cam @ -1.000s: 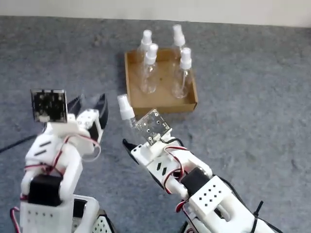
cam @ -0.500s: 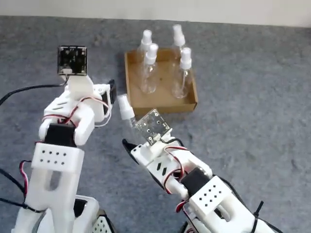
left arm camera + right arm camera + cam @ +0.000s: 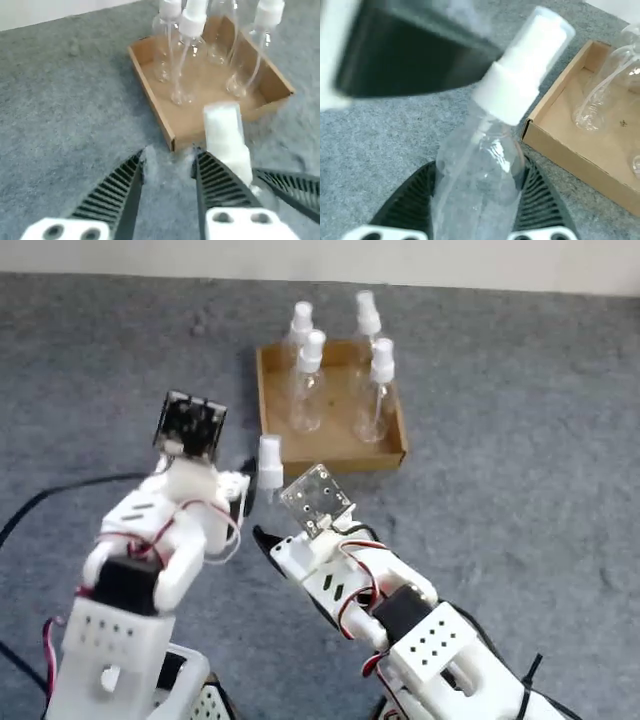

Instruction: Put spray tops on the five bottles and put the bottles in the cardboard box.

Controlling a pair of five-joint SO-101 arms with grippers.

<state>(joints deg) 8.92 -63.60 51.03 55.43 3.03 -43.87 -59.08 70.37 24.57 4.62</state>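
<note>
**A:** Which step is this?

**B:** The last bottle, I'd say. The right hand [image 3: 480, 169] is clamped round the body of the fifth bottle [image 3: 470, 150], holding it upright just off the worktop [image 3: 520, 440]. A white spray top [image 3: 520, 75] sits on its neck. I can't tell whether that top is screwed down tight.

**A:** And the other hand?

**B:** The left hand [image 3: 168, 157] is spread open and grips nothing. The spray top is just beside one of its fingers, outside the gap rather than between the two.

**A:** So what does the next move call for?

**B:** If the top needs tightening, the left hand has to shift sideways until the top lies between its fingers, then close and twist while the right hand keeps the body steady. If it is already seated, the left hand should back clear. The right hand then carries the bottle forward over the near wall of the cardboard box [image 3: 335, 448], which lies just ahead of both hands.

**A:** Is there room in there?

**B:** The bare floor of the box is on the side nearest the hands. That looks like the likely spot, provided the bottle goes down without knocking its neighbours.

**A:** Counts?

**B:** Five bottles in all. The four boxed bottles [image 3: 307, 395] stand upright beyond the hands, and one is in the right hand. There are five spray tops, one on each bottle. One box, two hands.
</note>
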